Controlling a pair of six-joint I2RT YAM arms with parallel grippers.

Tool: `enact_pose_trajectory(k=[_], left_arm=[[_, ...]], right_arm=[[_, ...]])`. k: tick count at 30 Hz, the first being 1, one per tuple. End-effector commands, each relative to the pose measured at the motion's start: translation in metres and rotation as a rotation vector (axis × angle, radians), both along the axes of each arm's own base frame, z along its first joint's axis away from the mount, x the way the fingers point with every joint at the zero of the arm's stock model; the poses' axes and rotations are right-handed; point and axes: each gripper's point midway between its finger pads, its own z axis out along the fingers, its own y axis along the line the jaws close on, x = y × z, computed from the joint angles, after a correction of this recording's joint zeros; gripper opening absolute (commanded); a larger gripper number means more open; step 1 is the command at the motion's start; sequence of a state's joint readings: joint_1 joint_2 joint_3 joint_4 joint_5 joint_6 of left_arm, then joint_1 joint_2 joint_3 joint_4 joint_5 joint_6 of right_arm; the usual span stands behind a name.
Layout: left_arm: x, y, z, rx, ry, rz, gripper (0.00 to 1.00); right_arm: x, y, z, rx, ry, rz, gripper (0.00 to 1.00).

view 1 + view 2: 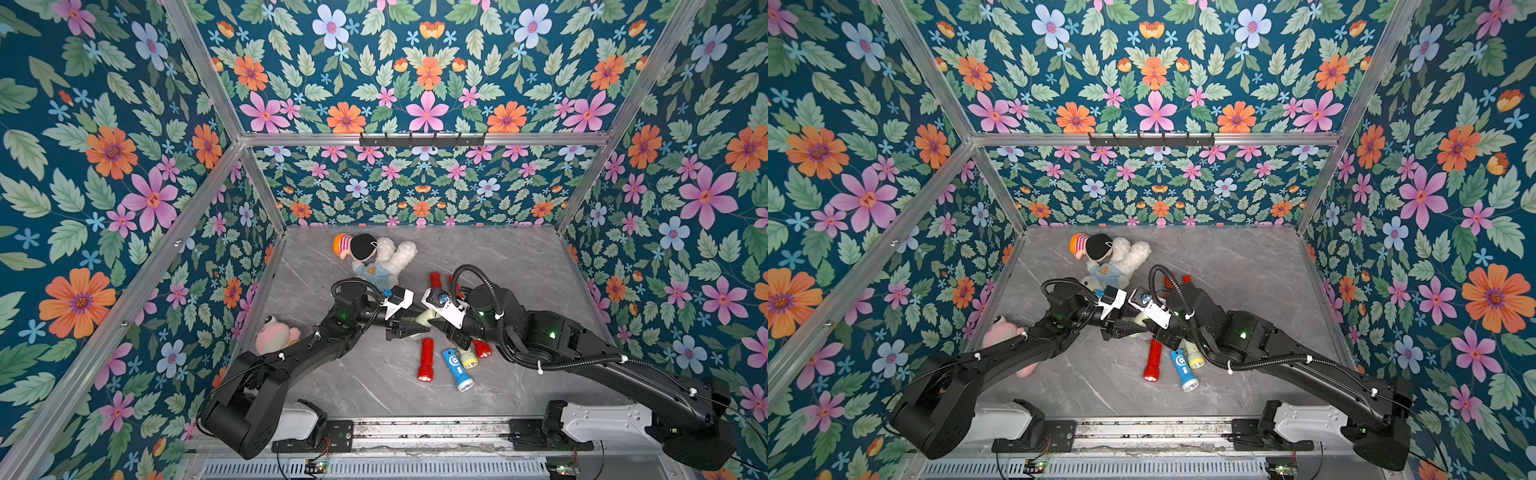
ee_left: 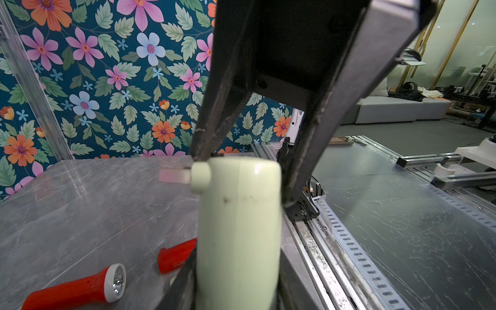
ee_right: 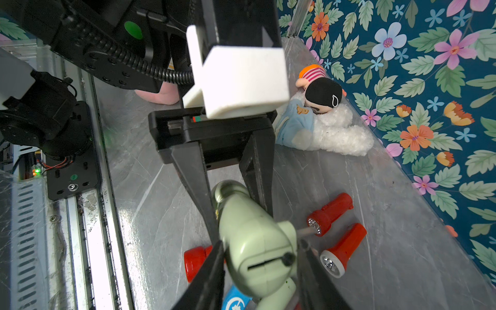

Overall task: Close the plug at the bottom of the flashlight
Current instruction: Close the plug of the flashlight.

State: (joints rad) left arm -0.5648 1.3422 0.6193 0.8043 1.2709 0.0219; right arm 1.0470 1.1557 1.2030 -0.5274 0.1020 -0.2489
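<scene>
A pale green flashlight (image 1: pixel 428 321) (image 1: pixel 1139 321) hangs above the table's middle, held between both arms. My left gripper (image 1: pixel 415 329) (image 2: pixel 236 295) is shut on its body (image 2: pixel 239 228). My right gripper (image 1: pixel 437 320) (image 3: pixel 260 243) closes from the opposite side on its bottom end (image 3: pixel 257 257). One finger rests on the plug (image 2: pixel 200 177), the other lies along the flashlight's side. The plug's knob sticks out sideways with a prong (image 2: pixel 174 175) showing. The flashlight's lens end is hidden.
Below the arms lie a red flashlight (image 1: pixel 426 359), a blue one (image 1: pixel 457 370), a yellowish one (image 1: pixel 468 360) and more red ones (image 3: pixel 331 213). A plush doll (image 1: pixel 374 257) lies at the back, a pink plush (image 1: pixel 276 334) at the left. Metal rails (image 1: pixel 415 432) run along the front edge.
</scene>
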Motion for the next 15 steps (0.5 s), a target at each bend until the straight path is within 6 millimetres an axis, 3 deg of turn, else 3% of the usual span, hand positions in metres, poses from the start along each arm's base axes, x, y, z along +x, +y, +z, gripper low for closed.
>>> enact_pose_trajectory(k=[1, 6, 9, 15], left_arm=[[0.0022, -0.0017, 0.0130, -0.032, -0.029, 0.007, 0.00], [0.0020, -0.0018, 0.0132, -0.032, -0.027, 0.003, 0.00], [0.0018, -0.0019, 0.0123, -0.030, -0.024, 0.001, 0.00], [0.0020, -0.0017, 0.0119, -0.029, -0.022, 0.000, 0.00]], right_arm=[[-0.0051, 0.0022, -0.0076, -0.028, 0.014, 0.027, 0.23], [-0.0047, 0.0022, -0.0061, -0.027, 0.004, 0.022, 0.29], [-0.0041, 0.0014, -0.0046, -0.025, -0.004, 0.015, 0.40], [-0.0039, -0.0012, -0.0033, -0.026, -0.005, 0.004, 0.41]])
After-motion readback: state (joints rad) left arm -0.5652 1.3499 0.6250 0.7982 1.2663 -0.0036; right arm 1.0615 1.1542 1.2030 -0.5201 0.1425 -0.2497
